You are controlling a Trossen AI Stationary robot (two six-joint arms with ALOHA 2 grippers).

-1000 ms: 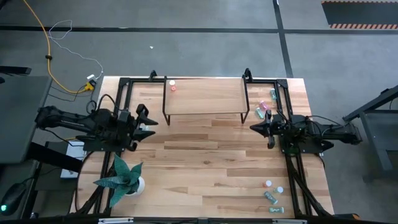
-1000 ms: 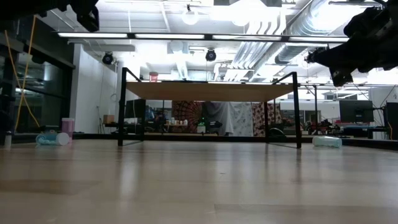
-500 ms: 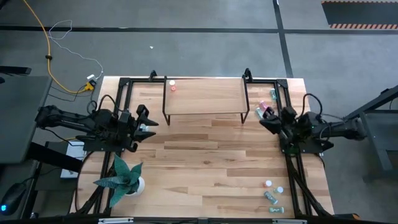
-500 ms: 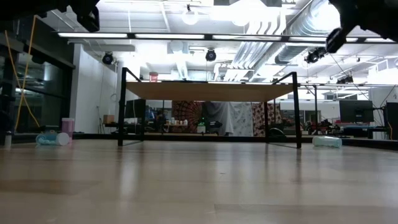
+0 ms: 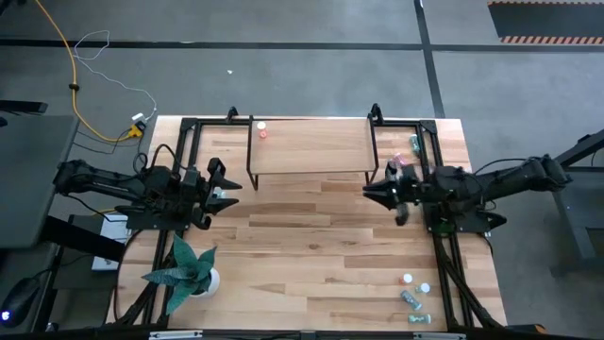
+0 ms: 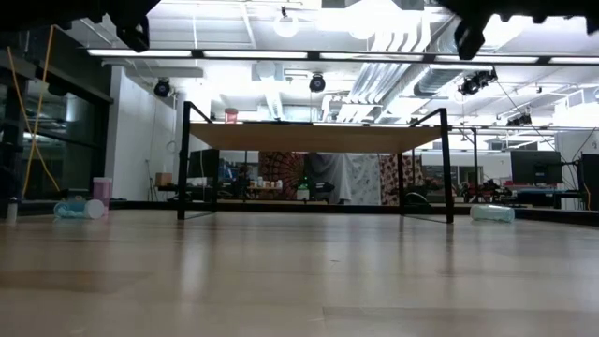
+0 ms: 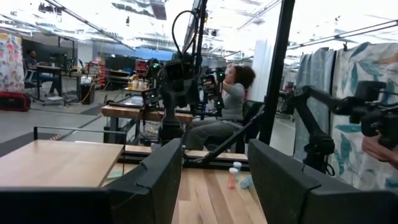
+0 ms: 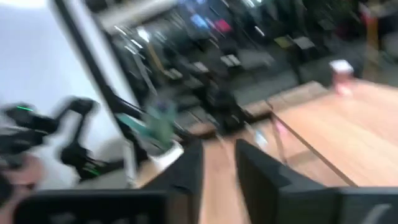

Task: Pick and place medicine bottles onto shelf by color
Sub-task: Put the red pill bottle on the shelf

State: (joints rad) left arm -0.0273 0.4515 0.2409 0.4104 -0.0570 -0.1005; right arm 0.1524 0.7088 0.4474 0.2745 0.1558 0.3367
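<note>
One claw has moved: the right claw [image 5: 385, 195], fingers slightly apart and empty, has risen and shifted slightly left, below the shelf [image 5: 310, 144]. Left claw [image 5: 223, 187] stays spread at left. A red-orange bottle [image 5: 262, 133] stands upright at the shelf's upper-left corner; others lie on the surface [image 5: 311, 246] at right.

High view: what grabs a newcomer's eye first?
The shelf at the table's far edge, nearly bare: one red-orange bottle with a white cap on top, at its left end. Then the right claw reaching in just off the shelf's right front leg, while the left claw waits at the left side. Loose bottles lie in two clumps along the right edge, one beside the shelf and one at the near corner.
</note>
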